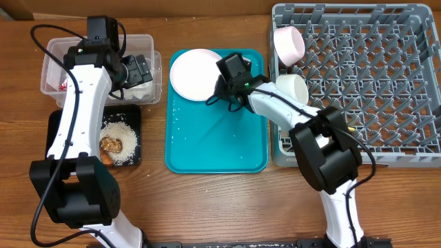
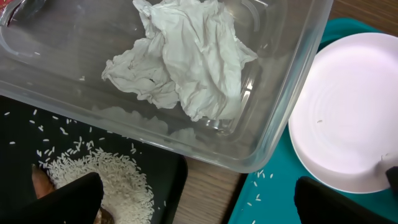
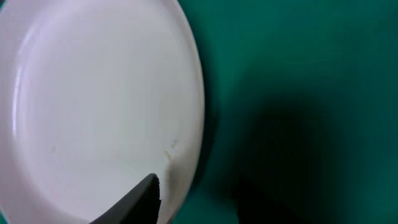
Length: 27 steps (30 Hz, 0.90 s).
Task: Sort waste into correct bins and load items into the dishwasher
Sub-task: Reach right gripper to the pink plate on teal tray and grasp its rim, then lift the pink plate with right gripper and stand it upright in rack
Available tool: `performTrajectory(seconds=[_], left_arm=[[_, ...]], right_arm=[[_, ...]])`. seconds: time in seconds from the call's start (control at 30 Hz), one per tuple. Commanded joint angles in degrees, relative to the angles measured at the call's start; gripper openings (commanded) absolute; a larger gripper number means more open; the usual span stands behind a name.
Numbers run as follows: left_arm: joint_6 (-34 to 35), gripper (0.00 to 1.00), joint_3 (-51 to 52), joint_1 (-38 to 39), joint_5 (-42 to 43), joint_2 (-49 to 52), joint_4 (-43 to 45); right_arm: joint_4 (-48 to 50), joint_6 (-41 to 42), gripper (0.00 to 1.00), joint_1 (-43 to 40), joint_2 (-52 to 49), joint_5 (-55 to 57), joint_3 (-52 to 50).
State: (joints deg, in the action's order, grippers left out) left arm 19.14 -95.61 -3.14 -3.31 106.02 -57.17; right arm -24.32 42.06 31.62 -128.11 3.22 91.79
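Right gripper (image 1: 222, 89) is taking position at the edge of the pale-pink plate (image 1: 196, 74); left gripper (image 2: 199, 186) is hovering released.
The plate is lying flat at the far-left corner of the teal tray (image 1: 213, 138), so the right jaws are standing parted astride its near rim, one finger (image 3: 137, 199) over the plate face and the other off the edge, apparently because a flat plate offers a hold only at the rim; nothing is being pinched as far as the wrist view shows; the dish rack (image 1: 386, 83), already holding two bowls (image 1: 289, 43) at its left side, is waiting to the right; the left jaws are spread wide and empty above the clear tub (image 1: 55, 62), where the crumpled napkin (image 2: 186, 68) is lying; the rice (image 1: 124, 138) is sitting in the black tray (image 1: 134, 117).
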Motion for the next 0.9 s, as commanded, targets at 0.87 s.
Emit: performTrajectory(seconds=[0.87], left_arm=[[-0.96, 1.0, -1.03, -0.07, -0.7, -0.39, 0.2]], right_arm=[[-34.49, -7.15, 0.04, -1.01, 2.16, -5.07, 12.0]])
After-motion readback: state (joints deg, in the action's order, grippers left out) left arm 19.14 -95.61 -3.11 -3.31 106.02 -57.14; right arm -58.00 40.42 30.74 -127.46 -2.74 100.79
